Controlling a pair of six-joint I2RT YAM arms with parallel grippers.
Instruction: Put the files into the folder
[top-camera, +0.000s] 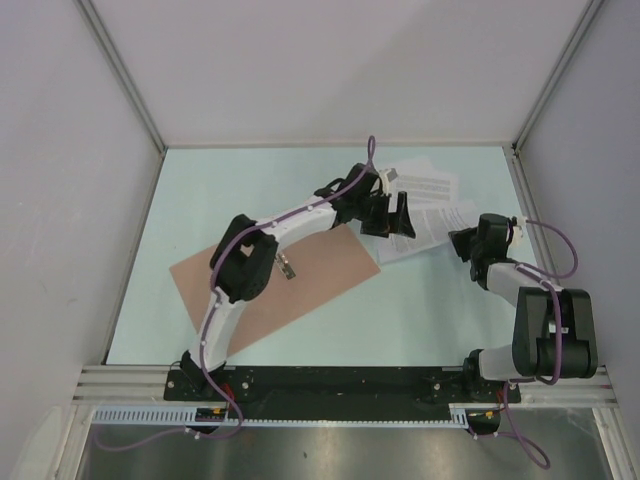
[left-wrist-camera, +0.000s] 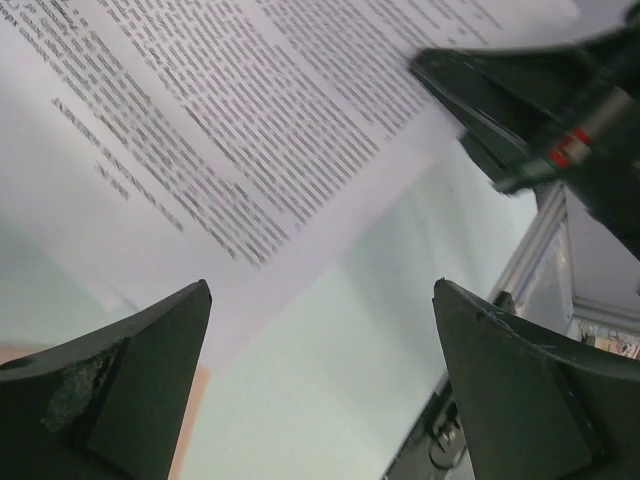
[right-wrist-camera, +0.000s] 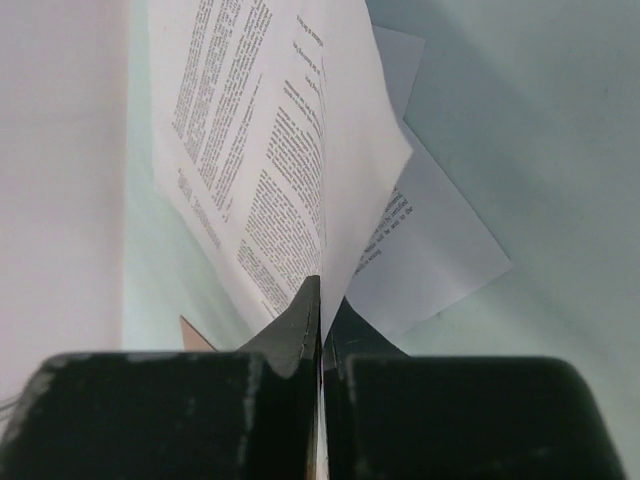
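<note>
Loose white paper sheets (top-camera: 432, 198) printed with black text lay overlapping at the far right of the pale green table (top-camera: 420, 310). The thin salmon-brown card folder (top-camera: 290, 285) lay flat just to their left and nearer. The right gripper (right-wrist-camera: 320, 288) had its fingers pressed fully together on one sheet's edge. The left gripper (left-wrist-camera: 320, 300) hung over the sheets' left edge, fingers spread wide, holding nothing.

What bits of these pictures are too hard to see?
- Top view: the words on the files are too small to read.
- Top view: the left arm covers part of the folder.
- Right wrist view: the right fingers hide how many sheets they pinch.
</note>
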